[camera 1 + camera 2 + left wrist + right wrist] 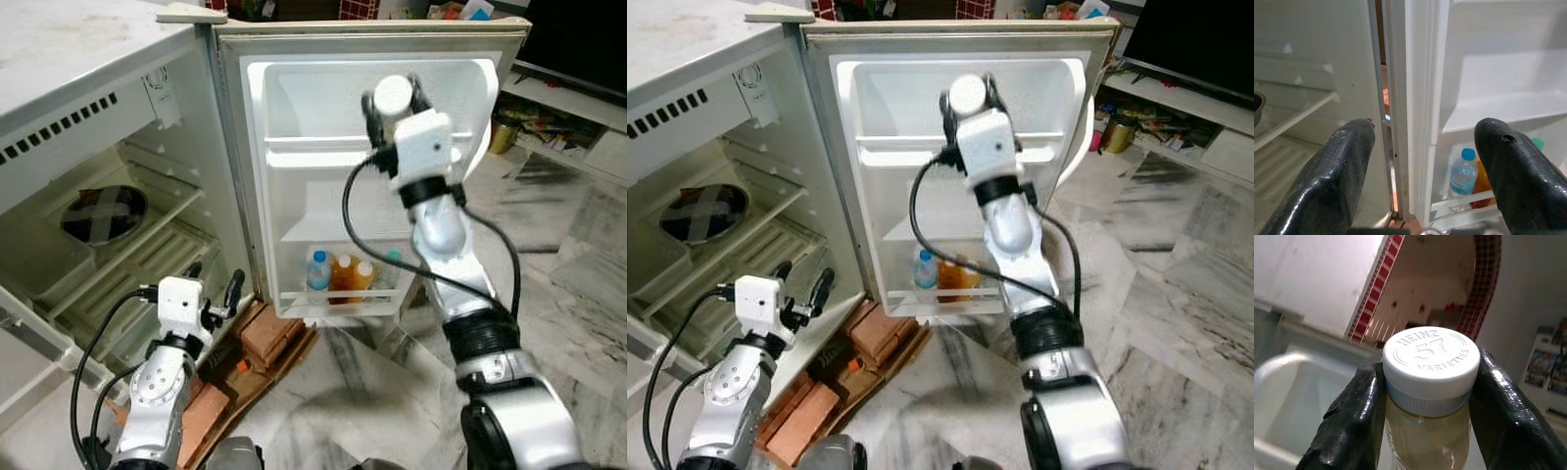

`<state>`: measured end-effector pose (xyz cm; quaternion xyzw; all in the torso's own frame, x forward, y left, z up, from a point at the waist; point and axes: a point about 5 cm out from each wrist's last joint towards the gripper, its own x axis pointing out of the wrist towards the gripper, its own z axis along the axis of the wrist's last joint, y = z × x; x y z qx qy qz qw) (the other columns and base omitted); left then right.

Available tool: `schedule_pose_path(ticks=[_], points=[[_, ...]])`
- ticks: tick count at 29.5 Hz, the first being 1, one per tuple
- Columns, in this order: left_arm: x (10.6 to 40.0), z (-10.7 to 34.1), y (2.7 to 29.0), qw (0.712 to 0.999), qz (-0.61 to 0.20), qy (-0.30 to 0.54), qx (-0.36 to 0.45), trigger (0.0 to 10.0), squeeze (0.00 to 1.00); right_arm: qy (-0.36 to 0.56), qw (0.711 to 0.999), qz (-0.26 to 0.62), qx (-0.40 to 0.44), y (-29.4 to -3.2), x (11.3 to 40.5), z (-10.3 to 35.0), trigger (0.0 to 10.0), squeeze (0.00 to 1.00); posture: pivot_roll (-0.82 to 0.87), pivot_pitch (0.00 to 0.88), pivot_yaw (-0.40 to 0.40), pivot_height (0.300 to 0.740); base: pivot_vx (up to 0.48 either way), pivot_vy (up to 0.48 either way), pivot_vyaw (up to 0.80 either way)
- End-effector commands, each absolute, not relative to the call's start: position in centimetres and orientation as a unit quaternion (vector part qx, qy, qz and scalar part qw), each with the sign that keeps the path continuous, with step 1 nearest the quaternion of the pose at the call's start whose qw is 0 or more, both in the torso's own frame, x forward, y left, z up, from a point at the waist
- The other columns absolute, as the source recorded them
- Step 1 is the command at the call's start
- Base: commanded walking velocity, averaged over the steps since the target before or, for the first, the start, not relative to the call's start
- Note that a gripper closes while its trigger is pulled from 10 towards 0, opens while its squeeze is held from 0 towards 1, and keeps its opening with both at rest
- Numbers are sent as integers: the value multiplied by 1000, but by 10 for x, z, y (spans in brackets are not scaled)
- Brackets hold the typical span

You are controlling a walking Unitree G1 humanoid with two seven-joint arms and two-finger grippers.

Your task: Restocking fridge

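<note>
- The right claw (395, 101) is raised in front of the open fridge door (284, 147), level with its upper shelf, pinching a bottle (1426, 431) of pale yellow liquid just under its white cap (1431, 363).
- The cap reads "HEINZ 57 VARIETIES".
- The left claw (214, 286) hangs low by the fridge's lower edge, its 2 fingers (1337, 171) spread wide with nothing between them.
- On the bottom door shelf (338, 297) stand a blue-capped water bottle (317, 273) and orange bottles (351, 276), side by side.
- Bricks (269, 336) lie under the fridge on the marble floor (578, 255).
</note>
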<state>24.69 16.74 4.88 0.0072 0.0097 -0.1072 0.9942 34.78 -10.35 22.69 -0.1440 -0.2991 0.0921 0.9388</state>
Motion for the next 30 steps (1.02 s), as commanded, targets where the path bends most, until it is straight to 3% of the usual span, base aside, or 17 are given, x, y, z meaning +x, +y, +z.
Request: schedule_pose_path(ticks=[1,12,25,30], points=[[248,52,166,994,-113,2,6,10000,0,-318,933,76,-150,-111,351,238,10000,0,159,0,-19,740,428,0,0],[246,49,167,994,-104,9,9,10000,0,-332,926,38,-174,-125,361,252,10000,0,162,0,-19,740,413,0,0],[247,50,169,995,-98,11,8,10000,0,-318,929,0,-188,-137,364,245,10000,0,163,0,-16,740,0,0,0],[246,49,168,995,-97,12,8,10000,0,-277,944,-15,-180,-148,372,228,10000,0,166,0,-15,740,0,0,0]])
